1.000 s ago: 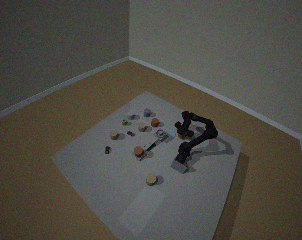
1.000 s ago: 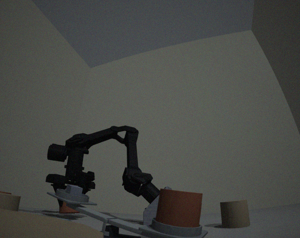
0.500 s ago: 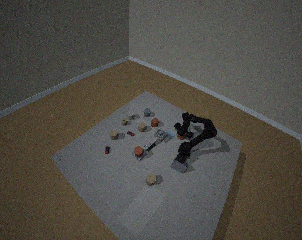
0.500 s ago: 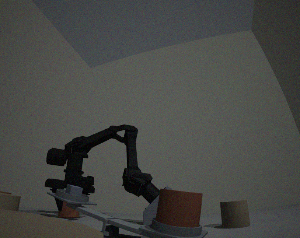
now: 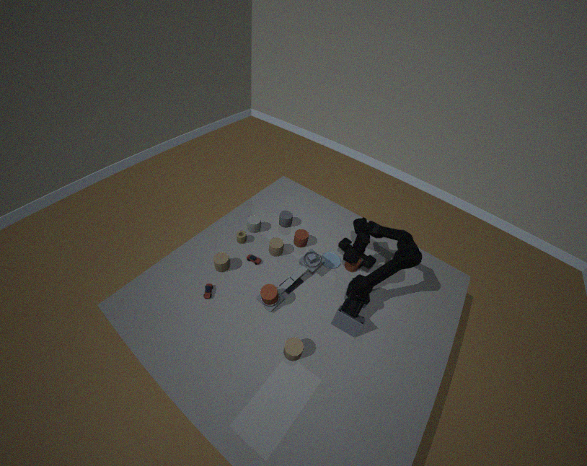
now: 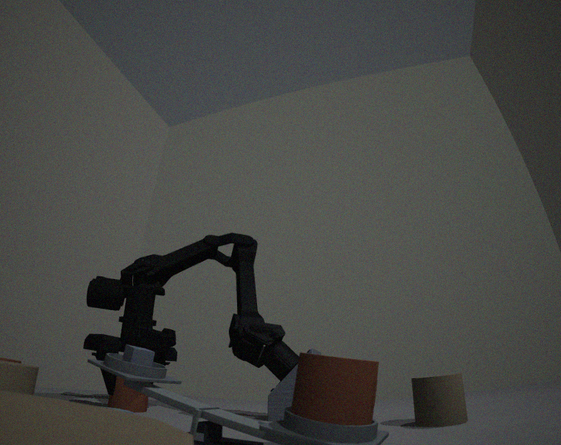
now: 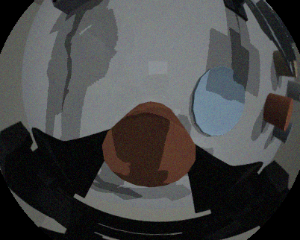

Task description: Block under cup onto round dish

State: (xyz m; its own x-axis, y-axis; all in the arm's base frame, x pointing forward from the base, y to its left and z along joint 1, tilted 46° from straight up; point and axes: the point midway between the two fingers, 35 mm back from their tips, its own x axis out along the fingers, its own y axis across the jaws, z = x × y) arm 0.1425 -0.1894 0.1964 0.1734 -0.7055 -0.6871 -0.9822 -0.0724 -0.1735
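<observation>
My gripper (image 5: 353, 264) (image 7: 150, 138) is open around an orange cup (image 5: 351, 267) (image 6: 127, 398) (image 7: 180, 151), which stands on the table beside the round dish. The light blue dish (image 5: 331, 260) (image 7: 219, 110) is bare in the wrist view. A grey-blue block (image 5: 312, 258) (image 6: 138, 355) sits uncovered in the raised pan of the balance (image 6: 174, 399). The other orange cup (image 5: 269, 293) (image 6: 335, 388) stands on the lower pan, slightly tilted with it. The fingers' gaps to the cup are small in the wrist view.
Another orange cylinder (image 5: 301, 238) (image 7: 277, 111) stands behind the balance. Tan cylinders (image 5: 275, 247) (image 5: 221, 262) (image 5: 293, 348), grey and white cylinders (image 5: 285, 218) (image 5: 254, 223), a small yellow ring-like piece (image 5: 241, 236) and toy cars (image 5: 254, 259) (image 5: 208, 291) are around it.
</observation>
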